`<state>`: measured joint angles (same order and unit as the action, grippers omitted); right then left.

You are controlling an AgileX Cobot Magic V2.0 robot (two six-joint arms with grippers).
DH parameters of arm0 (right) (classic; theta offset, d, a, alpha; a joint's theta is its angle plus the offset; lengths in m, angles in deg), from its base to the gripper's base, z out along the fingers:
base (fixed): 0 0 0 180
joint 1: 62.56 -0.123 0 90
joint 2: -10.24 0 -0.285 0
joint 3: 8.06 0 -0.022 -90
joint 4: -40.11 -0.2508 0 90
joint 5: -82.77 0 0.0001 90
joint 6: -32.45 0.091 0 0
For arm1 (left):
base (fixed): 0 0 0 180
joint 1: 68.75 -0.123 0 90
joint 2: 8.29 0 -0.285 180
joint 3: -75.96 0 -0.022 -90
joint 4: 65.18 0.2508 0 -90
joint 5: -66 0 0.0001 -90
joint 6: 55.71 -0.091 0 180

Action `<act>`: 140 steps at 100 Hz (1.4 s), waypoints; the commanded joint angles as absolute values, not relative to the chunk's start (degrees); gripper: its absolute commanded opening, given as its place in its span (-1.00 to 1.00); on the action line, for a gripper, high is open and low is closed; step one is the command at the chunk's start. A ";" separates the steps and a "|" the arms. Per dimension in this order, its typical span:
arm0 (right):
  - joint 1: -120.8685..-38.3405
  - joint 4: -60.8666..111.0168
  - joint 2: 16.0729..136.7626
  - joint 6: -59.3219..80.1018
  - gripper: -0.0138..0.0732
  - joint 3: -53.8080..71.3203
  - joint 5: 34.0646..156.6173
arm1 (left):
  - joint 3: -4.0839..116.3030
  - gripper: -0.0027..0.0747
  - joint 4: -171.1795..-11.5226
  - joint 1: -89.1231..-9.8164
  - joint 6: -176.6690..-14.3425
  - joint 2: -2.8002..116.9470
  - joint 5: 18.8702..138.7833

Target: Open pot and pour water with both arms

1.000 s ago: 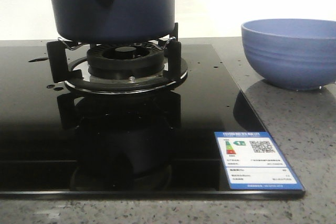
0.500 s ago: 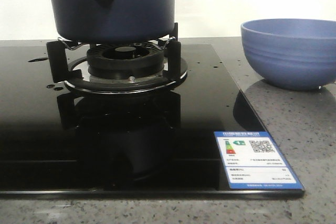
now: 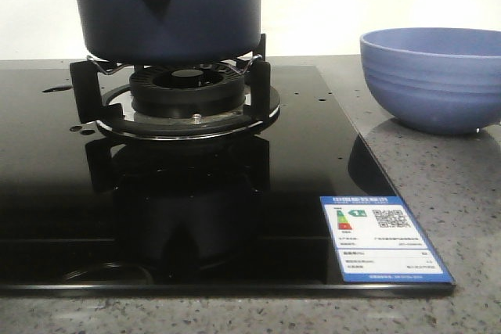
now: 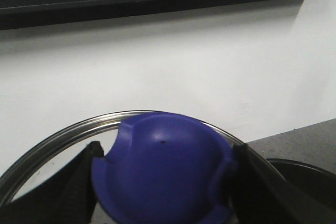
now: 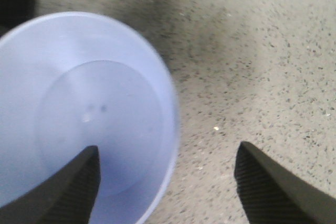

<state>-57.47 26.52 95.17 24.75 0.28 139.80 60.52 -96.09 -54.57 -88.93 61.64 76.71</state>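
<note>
Matte pot (image 3: 176,5), glossy glass hob (image 3: 297,154)

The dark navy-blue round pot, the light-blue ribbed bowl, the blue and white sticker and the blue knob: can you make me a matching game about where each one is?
Things:
1. dark navy-blue round pot
2. light-blue ribbed bowl
3. blue and white energy-label sticker
4. blue round lid knob

Places:
A. stuck flat on the near right corner of the black glass stove top
B. between the fingers of the left gripper
C. on the black burner stand
D. on the grey speckled counter, right of the stove

Pairs: 1-C, 2-D, 3-A, 4-B
</note>
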 commanded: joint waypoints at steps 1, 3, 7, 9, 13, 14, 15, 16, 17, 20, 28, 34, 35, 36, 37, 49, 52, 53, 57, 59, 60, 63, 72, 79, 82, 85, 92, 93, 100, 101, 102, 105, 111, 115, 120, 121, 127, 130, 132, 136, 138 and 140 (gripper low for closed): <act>-56.95 26.55 96.74 24.66 0.42 -1.65 137.36 | 62.69 -0.06 -96.83 -55.05 -88.86 59.92 71.76; -56.95 26.55 97.47 24.66 0.42 -1.65 137.24 | 62.69 -0.06 -96.83 -55.05 -88.86 59.92 71.65; -56.95 26.55 98.71 24.46 0.40 -1.65 136.76 | 62.69 -0.06 -96.83 -55.05 -88.86 59.92 71.35; -56.95 26.55 99.44 24.28 0.39 -1.65 136.43 | 62.69 -0.06 -96.83 -55.05 -88.86 59.92 71.12; -56.95 26.55 100.85 24.19 0.37 -1.65 135.80 | 62.69 -0.06 -97.21 -55.05 -88.86 59.92 70.88; -56.95 26.55 101.31 24.19 0.36 -1.65 135.64 | 62.69 -0.06 -97.19 -55.05 -88.86 59.92 70.88; -56.95 26.55 101.53 24.19 0.35 -1.65 135.65 | 62.69 -0.06 -97.19 -55.05 -88.86 59.92 70.77; -56.95 26.29 101.74 24.19 0.34 -1.65 135.47 | 62.69 -0.06 -97.19 -55.05 -88.86 59.92 70.78; -56.95 26.28 102.18 24.19 0.33 -1.65 135.31 | 62.69 -0.06 -97.19 -55.05 -88.86 59.92 70.65; -56.95 25.70 102.97 24.19 0.29 -1.65 134.90 | 62.69 -0.06 -97.19 -55.05 -88.86 59.92 70.50; -56.95 23.71 104.76 24.19 0.08 -1.65 133.75 | 62.69 -0.06 -97.19 -55.05 -88.86 59.92 70.03; -56.95 23.34 105.43 24.19 -0.12 -1.65 133.18 | 62.69 -0.06 -97.19 -55.05 -88.86 59.92 69.15; -56.95 23.34 105.54 24.19 -0.17 -1.65 133.06 | 62.69 -0.06 -97.19 -55.05 -88.86 59.92 68.79; -56.95 23.34 105.54 24.19 -0.20 -1.65 133.09 | 62.69 -0.06 -97.19 -55.05 -88.86 59.92 68.64; -56.95 23.34 105.54 24.19 -0.25 -1.65 133.09 | 62.69 -0.06 -97.19 -55.05 -88.86 59.92 68.50; -56.95 23.34 105.54 24.19 -0.71 -1.69 133.50 | 62.69 -0.06 -97.19 -55.05 -88.86 59.92 67.24; -56.95 23.34 105.54 24.14 -0.83 -1.69 133.50 | 62.69 -0.06 -97.19 -55.05 -88.86 60.04 67.01; -56.95 23.34 105.54 24.14 -0.85 -1.69 133.50 | 62.69 -0.06 -97.19 -55.05 -88.86 60.04 67.01; -56.95 23.45 105.54 24.05 -0.83 -1.69 133.88 | 62.69 -0.06 -97.19 -55.05 -88.86 60.04 66.71; -56.95 23.45 105.54 24.05 -0.83 -1.69 134.09 | 62.69 -0.06 -97.19 -55.05 -88.86 60.17 66.72; -56.95 23.45 105.54 24.05 -0.83 -1.69 134.18 | 62.69 -0.06 -97.19 -55.05 -88.86 60.17 66.63; -56.95 23.45 105.54 24.05 -0.83 -1.69 134.29 | 62.69 -0.06 -97.19 -55.05 -88.86 60.17 66.41; -56.95 23.45 105.54 24.05 -0.83 -2.06 135.03 | 62.69 -0.06 -97.19 -55.05 -88.86 60.57 66.41; -56.95 23.35 105.54 24.05 -0.83 -3.14 136.26 | 62.69 -0.06 -97.19 -55.20 -88.86 60.97 66.41; -56.95 23.35 105.54 24.05 -0.83 -3.92 136.73 | 62.69 -0.06 -97.19 -55.62 -88.86 61.09 66.41; -56.95 23.35 105.54 24.05 -0.83 -4.84 137.51 | 62.69 -0.06 -97.19 -56.00 -88.86 61.24 66.41; -56.95 23.35 105.54 24.05 -0.82 -7.64 139.55 | 62.69 -0.06 -97.19 -57.24 -88.86 61.37 66.79; -56.95 23.35 105.54 24.05 -0.82 -8.31 139.80 | 62.69 -0.06 -97.19 -57.39 -88.86 61.37 66.80; -56.95 23.13 105.54 24.05 -0.82 -12.01 142.59 | 62.69 -0.06 -97.65 -58.88 -88.86 61.47 66.88; -56.95 23.11 105.70 24.05 -0.82 -12.37 143.19 | 62.69 -0.06 -97.87 -59.18 -88.86 61.47 66.88; -57.06 22.95 105.67 24.05 -0.82 -13.14 143.47 | 62.69 -0.06 -97.97 -59.34 -88.86 61.47 66.88; -57.05 22.67 105.88 24.05 -0.82 -14.83 144.71 | 62.69 -0.06 -98.28 -60.00 -88.86 61.47 67.04; -57.05 21.51 106.43 24.05 -0.82 -18.81 147.75 | 62.69 -0.06 -98.84 -61.61 -88.86 61.47 67.81; -57.33 21.12 107.02 24.05 -0.82 -21.11 149.50 | 62.69 -0.06 -99.12 -62.32 -88.86 61.47 68.09; -57.98 21.12 107.69 24.05 -0.82 -24.47 151.27 | 62.69 -0.06 -99.62 -63.18 -88.86 61.47 68.75; -58.22 21.12 107.81 24.05 -0.82 -25.43 151.52 | 62.69 -0.06 -99.62 -63.29 -88.86 61.47 68.73; -59.47 21.01 108.79 24.05 -0.82 -29.42 153.66 | 62.69 -0.06 -99.90 -63.94 -88.86 61.47 68.87; -60.41 21.01 109.32 24.05 -0.82 -31.91 154.47 | 62.69 -0.06 -99.90 -64.19 -88.86 61.47 68.92; -60.84 21.01 109.72 24.24 -0.82 -32.88 154.96 | 62.69 -0.06 -99.90 -64.21 -88.86 61.47 68.92; -62.30 21.01 110.47 24.80 -0.82 -35.82 155.64 | 62.69 -0.06 -99.90 -64.47 -88.86 61.47 68.92; -63.05 21.01 110.94 24.83 -0.82 -37.25 155.71 | 62.69 -0.06 -99.90 -64.45 -88.86 61.47 68.92; -63.85 20.98 111.43 25.01 -0.82 -38.65 155.85 | 62.69 -0.06 -99.90 -64.45 -88.86 61.47 68.92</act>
